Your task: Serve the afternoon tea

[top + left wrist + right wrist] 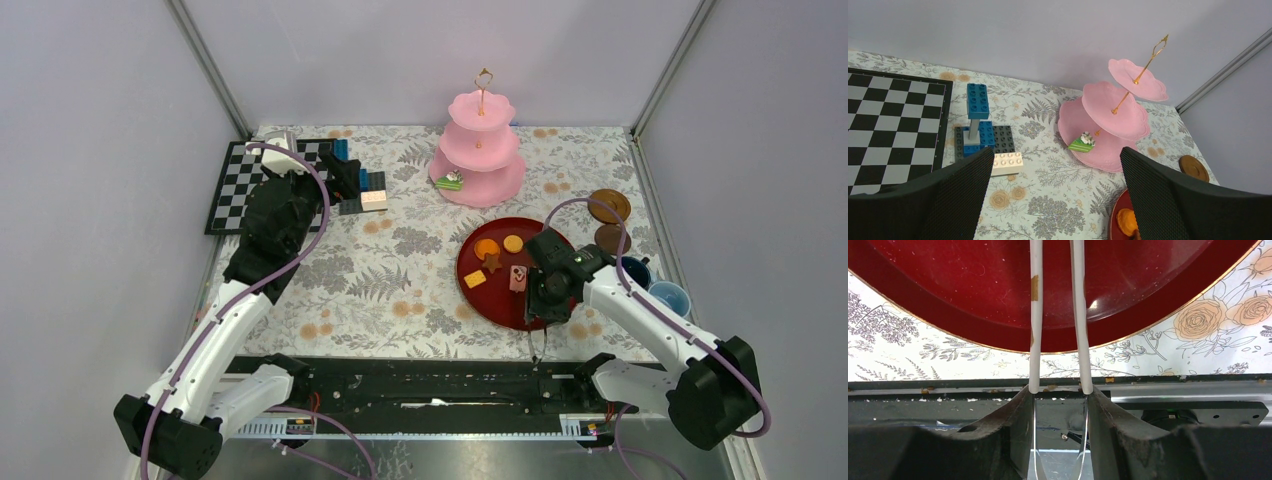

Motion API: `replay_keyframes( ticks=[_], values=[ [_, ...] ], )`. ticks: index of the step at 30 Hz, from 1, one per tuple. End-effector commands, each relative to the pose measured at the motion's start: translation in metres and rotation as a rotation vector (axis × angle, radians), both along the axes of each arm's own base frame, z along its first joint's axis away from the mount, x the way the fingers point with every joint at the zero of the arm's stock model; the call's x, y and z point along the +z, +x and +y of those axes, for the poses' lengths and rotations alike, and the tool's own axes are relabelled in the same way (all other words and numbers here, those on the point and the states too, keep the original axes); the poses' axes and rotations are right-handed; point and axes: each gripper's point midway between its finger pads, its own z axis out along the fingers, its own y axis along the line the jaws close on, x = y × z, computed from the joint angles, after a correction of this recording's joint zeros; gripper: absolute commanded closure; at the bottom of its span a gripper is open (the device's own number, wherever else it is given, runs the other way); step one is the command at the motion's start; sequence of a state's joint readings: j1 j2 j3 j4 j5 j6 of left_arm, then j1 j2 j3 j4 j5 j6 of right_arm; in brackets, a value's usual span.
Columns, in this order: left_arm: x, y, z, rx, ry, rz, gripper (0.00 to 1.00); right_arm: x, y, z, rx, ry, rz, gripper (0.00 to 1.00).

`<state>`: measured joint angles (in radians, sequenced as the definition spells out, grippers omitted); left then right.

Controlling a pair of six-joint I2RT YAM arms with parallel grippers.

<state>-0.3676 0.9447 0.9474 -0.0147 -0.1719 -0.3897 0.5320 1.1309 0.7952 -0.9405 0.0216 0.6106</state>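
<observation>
The pink three-tier stand [478,150] [1108,115] stands at the back, with a green cake piece [449,182] [1081,144] on its bottom tier. Several toy sweets, among them an orange donut [486,248] [1126,220] and a pink cake piece [518,279], lie on the dark red tray [500,305]. Two brown saucers [609,205] and two blue cups [669,297] sit at the right. My right gripper [548,303] [1059,390] hangs over the tray's near edge, shut on the white tongs [1034,315]. My left gripper [345,178] [1056,152] is open and holds nothing, left of the stand.
A black-and-white chequerboard [240,180] [888,125] lies at the back left. Beside it stands a stack of toy bricks [365,190] [979,120], with a white brick [1007,162] at its foot. The black rail [430,385] runs along the near edge.
</observation>
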Motion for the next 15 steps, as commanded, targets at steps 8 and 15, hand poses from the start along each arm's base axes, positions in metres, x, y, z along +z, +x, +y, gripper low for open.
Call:
replay_keyframes(
  ticks=[8, 15],
  values=[
    [0.027, -0.002, -0.001, -0.011, -0.026, -0.059, 0.01, 0.037, 0.011, -0.022, -0.055, -0.08, -0.105, 0.63],
    [0.026, -0.001, -0.004, -0.023, -0.028, -0.054, 0.01, 0.074, 0.014, -0.014, 0.04, -0.009, -0.181, 0.47]
  ],
)
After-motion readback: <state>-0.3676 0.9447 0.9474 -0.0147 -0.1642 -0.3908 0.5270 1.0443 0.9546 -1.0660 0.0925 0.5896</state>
